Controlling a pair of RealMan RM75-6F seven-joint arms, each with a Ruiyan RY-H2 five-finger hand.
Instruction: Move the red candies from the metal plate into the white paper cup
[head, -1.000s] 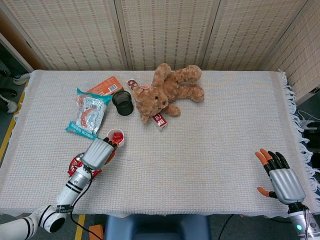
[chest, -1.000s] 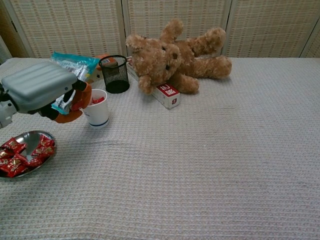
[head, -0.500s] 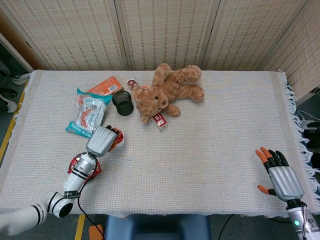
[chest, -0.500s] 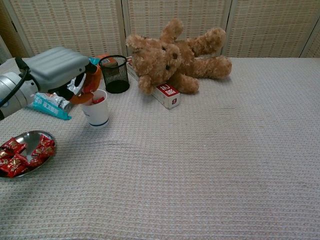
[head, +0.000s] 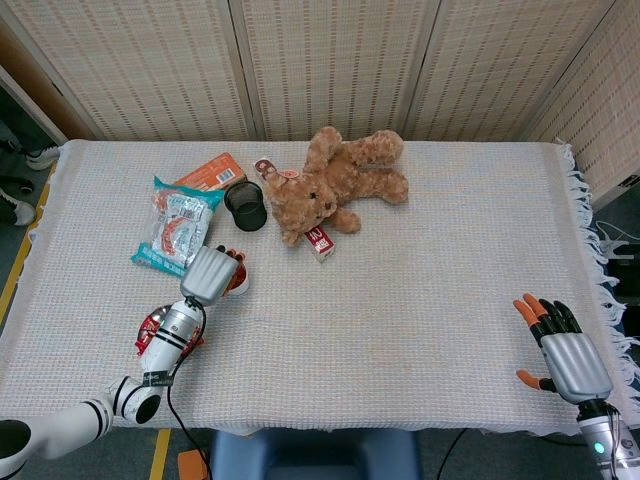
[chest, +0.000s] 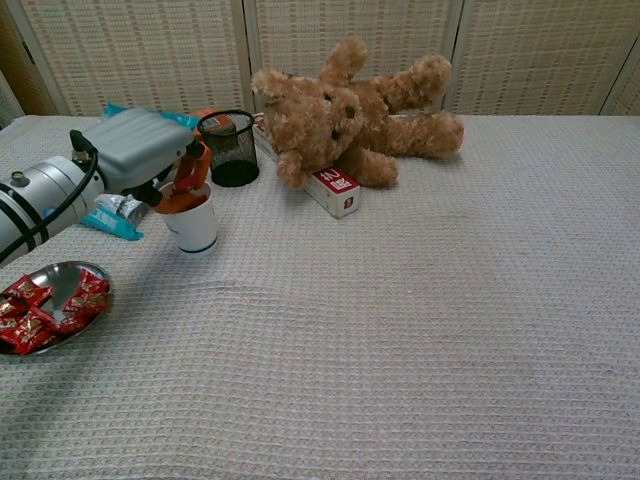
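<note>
Left robot hand (chest: 150, 160) covers white paper cup (chest: 193, 225) mouth. Mesh pot (chest: 229, 148), snack bags (head: 178, 225), teddy bear (chest: 350, 105) crowd far side. Worktop (chest: 420, 330) centre and right bare; metal plate (chest: 55, 283) near-left.

A woven, cream-coloured folding screen (head: 330, 65) with pale wooden frames fills the top of both views, closing off the space behind the table (head: 430, 300). The table is covered by a whitish waffle-weave cloth (chest: 420, 330) whose fringe hangs over the right edge. At the left edge of the head view a strip of grey floor (head: 12, 215) with a yellow line shows.
</note>
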